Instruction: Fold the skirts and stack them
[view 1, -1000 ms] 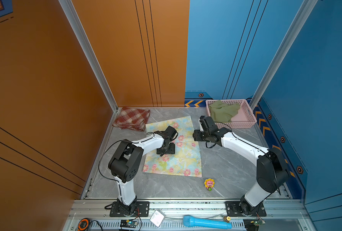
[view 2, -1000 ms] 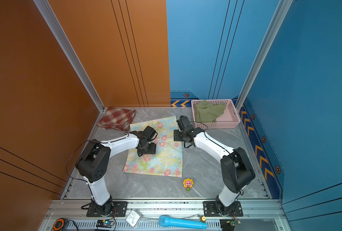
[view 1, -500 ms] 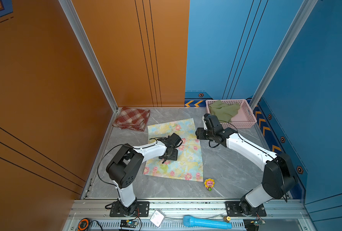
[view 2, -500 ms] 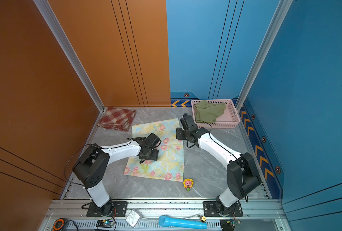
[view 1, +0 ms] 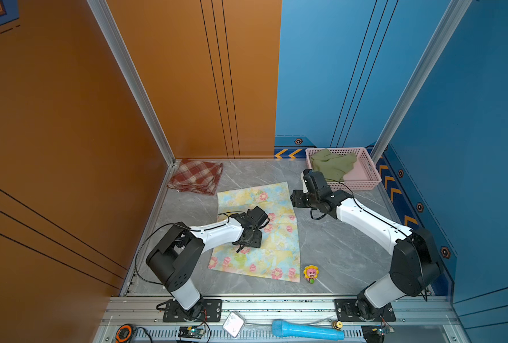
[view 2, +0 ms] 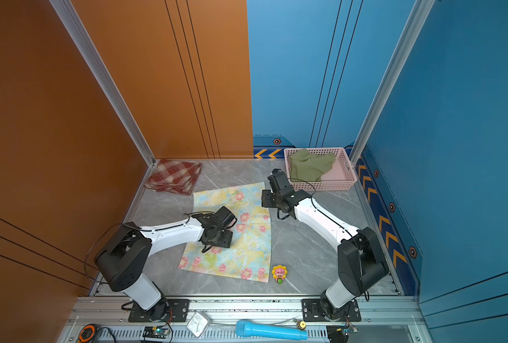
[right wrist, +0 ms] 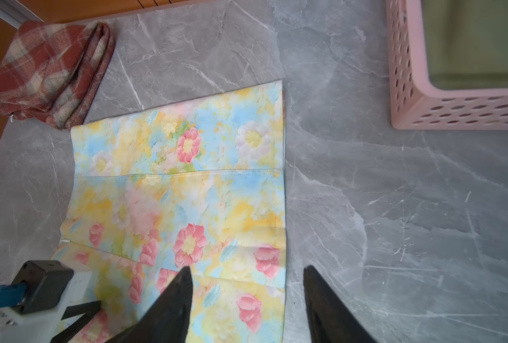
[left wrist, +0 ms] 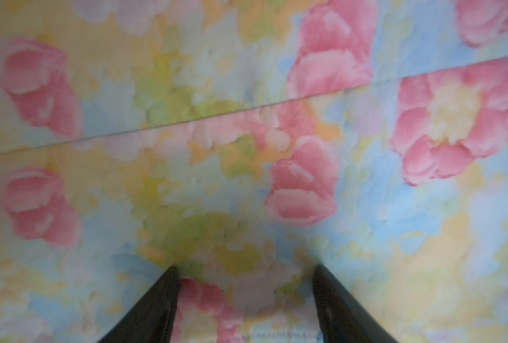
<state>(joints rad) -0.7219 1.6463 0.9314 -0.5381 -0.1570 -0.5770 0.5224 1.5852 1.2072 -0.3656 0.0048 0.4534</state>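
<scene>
Floral skirt: pastel yellow-blue cloth with pink flowers, spread flat on the worktop, apparently laid out for folding.
Left jaws: open, low over its middle.
Right jaws: open, raised near its side edge.
Plaid skirt: red-and-cream, folded, far corner; probably the stack's base.
Olive skirt: crumpled in pink perforated plastic basket, waiting.

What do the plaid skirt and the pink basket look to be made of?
Plaid skirt: thick woven cloth, possibly wool-like; fuzzy matte surface, bulky rounded folds.
Pink basket: rigid-looking moulded plastic, smooth, matte; even rows of holes, straight rim.
</scene>
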